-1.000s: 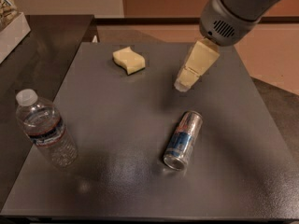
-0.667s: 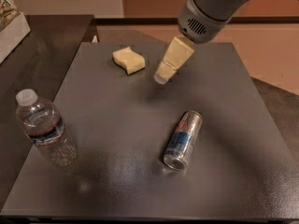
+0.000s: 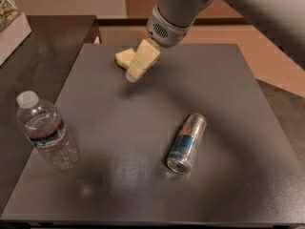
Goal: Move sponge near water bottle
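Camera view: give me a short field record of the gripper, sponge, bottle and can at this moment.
gripper: beige two-finger gripper, over the sponge's right edge; contact unclear
sponge: pale yellow foam sponge, far side of grey tabletop
bottle: clear plastic water bottle, white cap, near-left, far from sponge
can: silver-blue drink can, lying on its side, right of centre

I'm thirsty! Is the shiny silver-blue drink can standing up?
No, the silver-blue drink can lies on its side; the beige gripper is by the pale yellow foam sponge.
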